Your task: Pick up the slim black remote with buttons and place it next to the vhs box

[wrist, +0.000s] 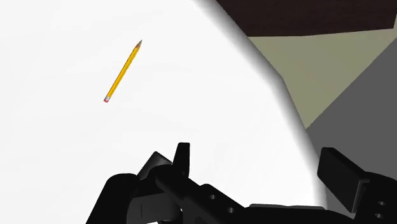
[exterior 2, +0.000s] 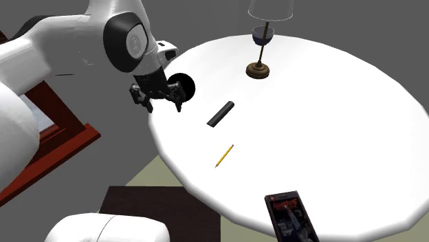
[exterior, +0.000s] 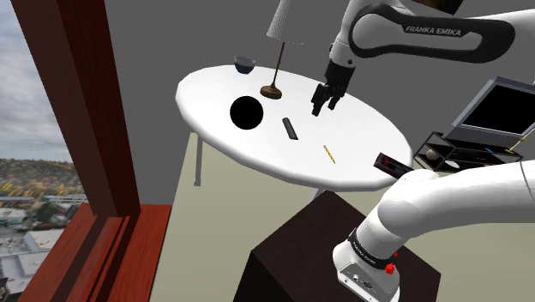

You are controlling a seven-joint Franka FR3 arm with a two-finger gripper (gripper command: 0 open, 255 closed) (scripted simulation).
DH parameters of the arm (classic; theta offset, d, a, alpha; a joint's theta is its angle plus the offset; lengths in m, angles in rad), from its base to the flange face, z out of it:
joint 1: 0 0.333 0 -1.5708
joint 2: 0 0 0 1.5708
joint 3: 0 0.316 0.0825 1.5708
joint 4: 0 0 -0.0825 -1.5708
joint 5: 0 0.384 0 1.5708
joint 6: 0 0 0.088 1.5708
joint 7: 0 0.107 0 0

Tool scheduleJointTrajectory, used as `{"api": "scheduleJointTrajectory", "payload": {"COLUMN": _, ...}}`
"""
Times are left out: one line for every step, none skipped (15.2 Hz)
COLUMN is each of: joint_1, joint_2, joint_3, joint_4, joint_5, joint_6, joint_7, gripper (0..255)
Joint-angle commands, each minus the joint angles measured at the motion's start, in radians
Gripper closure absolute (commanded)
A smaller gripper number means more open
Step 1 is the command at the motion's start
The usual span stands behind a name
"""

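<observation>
A slim black remote (exterior: 291, 129) (exterior 2: 221, 114) lies flat near the middle of the white oval table (exterior: 214, 90) (exterior 2: 330, 103). The VHS box (exterior: 394, 165) (exterior 2: 291, 216), dark with a red edge, lies at the table's rim nearest the stand. My gripper (exterior: 324, 101) (exterior 2: 159, 100) (wrist: 263, 168) hangs open above the table, apart from the remote, with nothing between its fingers (wrist: 182, 159). In the wrist view it looks down over the table's edge, with a yellow pencil (wrist: 123, 71) ahead of it.
The pencil (exterior: 328, 154) (exterior 2: 223, 156) lies between remote and VHS box. A lamp on a brown base (exterior: 271, 92) (exterior 2: 258, 69), a dark bowl (exterior: 244, 62) (exterior 2: 262, 32) and a black ball (exterior: 247, 112) (exterior 2: 182, 86) share the table. A red window frame (exterior: 86, 103) stands beside it, a monitor (exterior: 497, 107) behind.
</observation>
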Motion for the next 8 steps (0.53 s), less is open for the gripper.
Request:
{"api": "scheduleJointTrajectory", "payload": {"joint_1": -0.017, "joint_2": 0.057, "joint_3": -0.008, "joint_4": -0.005, "joint_5": -0.005, "joint_6": 0.077, "joint_7": 0.031, "gripper": 0}}
{"api": "scheduleJointTrajectory", "payload": {"joint_1": -0.025, "joint_2": 0.085, "joint_3": -0.011, "joint_4": -0.008, "joint_5": -0.007, "joint_6": 0.114, "joint_7": 0.046, "gripper": 0}}
{"api": "scheduleJointTrajectory", "payload": {"joint_1": -0.033, "joint_2": 0.113, "joint_3": -0.014, "joint_4": -0.009, "joint_5": -0.009, "joint_6": 0.151, "joint_7": 0.062, "gripper": 0}}
{"api": "scheduleJointTrajectory", "payload": {"joint_1": -0.04, "joint_2": 0.143, "joint_3": -0.017, "joint_4": -0.009, "joint_5": -0.011, "joint_6": 0.187, "joint_7": 0.078, "gripper": 0}}
{"api": "scheduleJointTrajectory", "payload": {"joint_1": -0.048, "joint_2": 0.174, "joint_3": -0.021, "joint_4": -0.008, "joint_5": -0.013, "joint_6": 0.222, "joint_7": 0.093, "gripper": 0}}
{"api": "scheduleJointTrajectory", "payload": {"joint_1": -0.055, "joint_2": 0.205, "joint_3": -0.025, "joint_4": -0.005, "joint_5": -0.015, "joint_6": 0.257, "joint_7": 0.109, "gripper": 0}}
{"api": "scheduleJointTrajectory", "payload": {"joint_1": -0.063, "joint_2": 0.237, "joint_3": -0.028, "joint_4": 0.0, "joint_5": -0.017, "joint_6": 0.291, "joint_7": 0.124, "gripper": 0}}
{"api": "scheduleJointTrajectory", "payload": {"joint_1": -0.07, "joint_2": 0.269, "joint_3": -0.032, "joint_4": 0.005, "joint_5": -0.019, "joint_6": 0.324, "joint_7": 0.139, "gripper": 0}}
